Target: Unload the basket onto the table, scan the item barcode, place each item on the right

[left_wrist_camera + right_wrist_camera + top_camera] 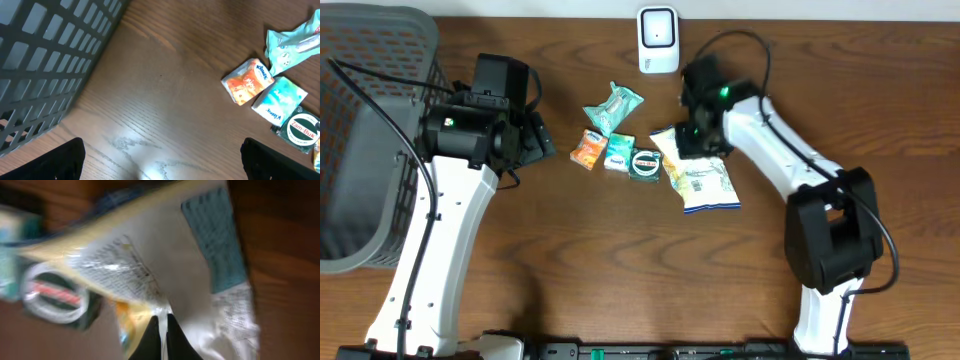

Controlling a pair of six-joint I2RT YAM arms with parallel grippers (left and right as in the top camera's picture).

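Your right gripper (pixel 161 330) is closed. Its two fingers are pressed together on the snack bag (pixel 705 180), and a thin pale strip of the bag's film shows between the tips. The right wrist view is blurred, so you get little more from it. Overhead, that gripper sits over the bag's upper-right part. The rest of the yellow-and-white bag lies on the wooden table (pixel 620 260), just right of the small items. You can't make out a barcode in any view.

Your left gripper (pixel 160 167) is spread wide and holds nothing, with one finger in each bottom corner of its own view. It hangs over bare wood between the grey basket (pixel 380 60) and the items, touching neither.

The small items sit in a tight cluster:
- A square dark green packet with a round label lies against the bag's left edge.
- A teal Kleenex pack (pixel 277 101) is just beside the green packet.
- An orange Kleenex pack (pixel 248 81) is right next to the teal one.
- A crumpled teal wrapper (pixel 615 108) lies just behind both packs.

The white scanner (pixel 658 40) stands at the table's far edge. It is near the right gripper and apart from the bag.
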